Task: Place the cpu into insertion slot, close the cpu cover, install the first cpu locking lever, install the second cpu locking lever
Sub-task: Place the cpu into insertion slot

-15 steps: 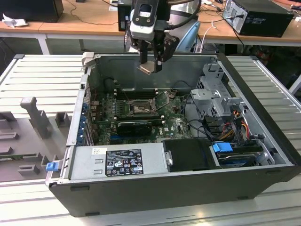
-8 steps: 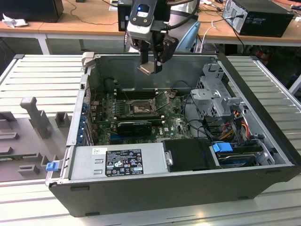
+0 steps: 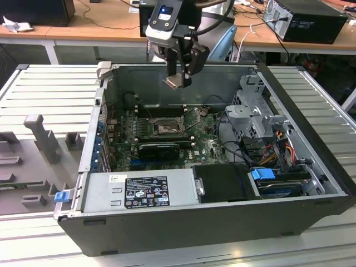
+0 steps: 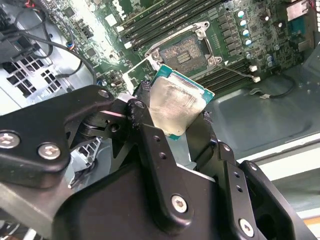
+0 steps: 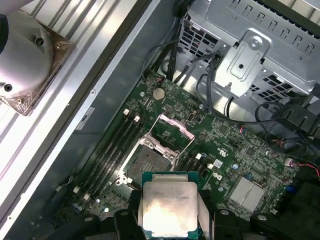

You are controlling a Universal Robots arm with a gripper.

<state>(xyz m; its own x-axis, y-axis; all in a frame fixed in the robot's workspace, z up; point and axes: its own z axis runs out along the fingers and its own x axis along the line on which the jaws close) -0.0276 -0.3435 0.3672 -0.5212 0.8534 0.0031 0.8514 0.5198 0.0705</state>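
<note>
Scene: An open dark-grey metal desktop computer case (image 3: 167, 222) lies on its side on a ribbed grey aluminium surface (image 3: 50, 89). Its green circuit board (image 3: 208, 143) is exposed.

Pincer: The arm's black two-fingered pincer (image 3: 178, 80) hangs at the upper centre of the exterior view, over the case's far wall. It is clamped on the chip and holds it by two opposite edges.

Cpu: The small flat square cpu (image 3: 173, 83), with a pale silver-beige metal top and a green rim, sits between the fingers. It is in the air and tilted, touching nothing but the pincer.

Insertion slot: The small square insertion slot (image 3: 165, 129), dark-centred and silver-rimmed, lies bare near the middle of the exterior view. It is lower in the frame than the chip and well apart from it.

Cpu cover: The thin silver cpu cover (image 5: 177, 127), a frame with a window through it, stands swung up beside the socket in the first wrist view.

Stage: The chip appears to be in transit. It is not yet seated, and no part of the socket is shut.

Risk: If the tilt persists, one corner could land first and bend the socket's fine contacts. A chip turned the wrong way would not seat. The grip is only on the edges, so the chip could slip. The raised cover could snag a finger as the chip is lowered.
</note>
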